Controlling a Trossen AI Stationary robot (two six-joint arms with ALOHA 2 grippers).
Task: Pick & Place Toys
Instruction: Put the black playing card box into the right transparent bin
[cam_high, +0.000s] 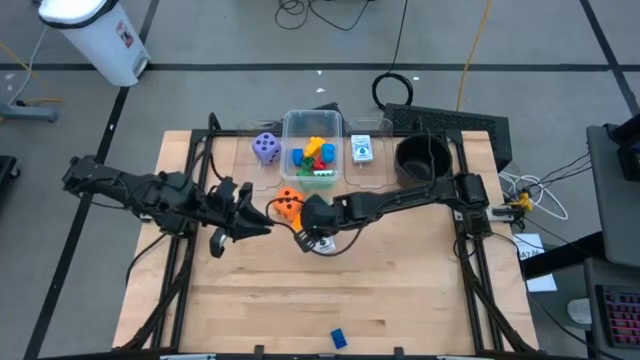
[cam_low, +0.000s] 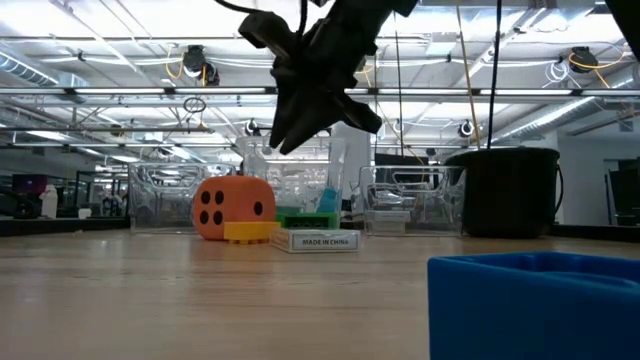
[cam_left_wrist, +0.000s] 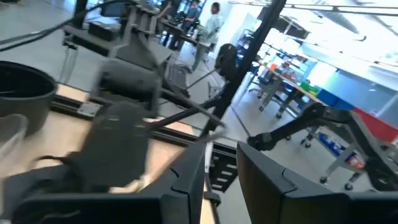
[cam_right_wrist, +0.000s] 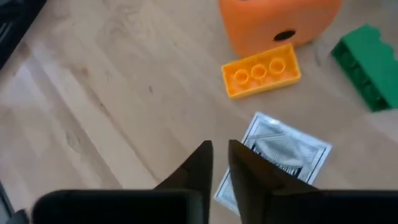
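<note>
Right tool (cam_right_wrist: 221, 163) of yours hovers nearly pinched together, empty, right above the white card (cam_right_wrist: 283, 155); yellow block (cam_right_wrist: 261, 76) and orange die (cam_right_wrist: 280, 22) sit just beyond.

In the right wrist view, the orange dotted die (cam_right_wrist: 280, 22) was cut off at the frame edge, as was the green plastic block (cam_right_wrist: 368, 65). The white printed card (cam_right_wrist: 281, 158) lay partly hidden behind the dark fingers. In the low view, a blurred blue block (cam_low: 535, 305) ran off the near right corner. The left wrist view was blurred at the left.
</note>
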